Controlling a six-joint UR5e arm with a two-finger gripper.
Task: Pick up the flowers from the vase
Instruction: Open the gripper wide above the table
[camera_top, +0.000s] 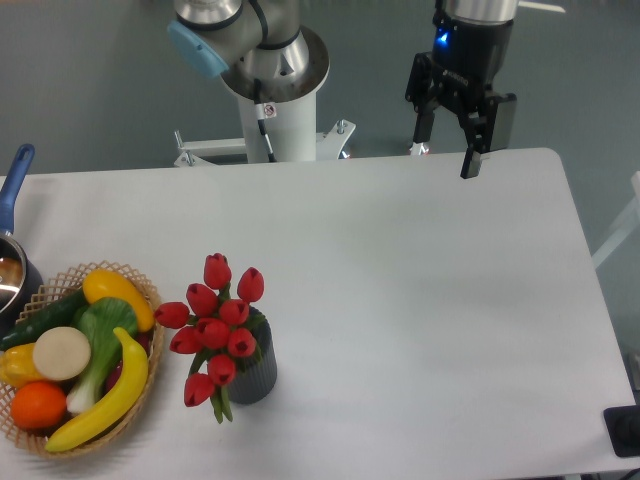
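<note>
- Grey flooring forms the backdrop behind a white table (400, 300), which fills most of the view.
- We find the flowers (213, 322), a bunch of red tulip buds on green stems, near the table's front-left area; the buds lean out over the left side of their container.
- We note that the stems sit inside the vase (256, 368), a small dark grey ribbed cylinder standing upright on the table surface.
- We see a woven wicker basket (140, 290) just beside the vase, on its left, loaded with a banana (108, 400), an orange (40, 404) and other fruit and vegetables.
- We see a pot with a blue handle (14, 185) at the left edge, partly cut off.
- We locate the gripper (449, 150) above the far edge of the table, well apart from the flowers, with its fingers pointing down.
- We read its jaws as spread wide, with nothing between them.
- We see the arm's base column (280, 115) standing behind the table's far edge.
</note>
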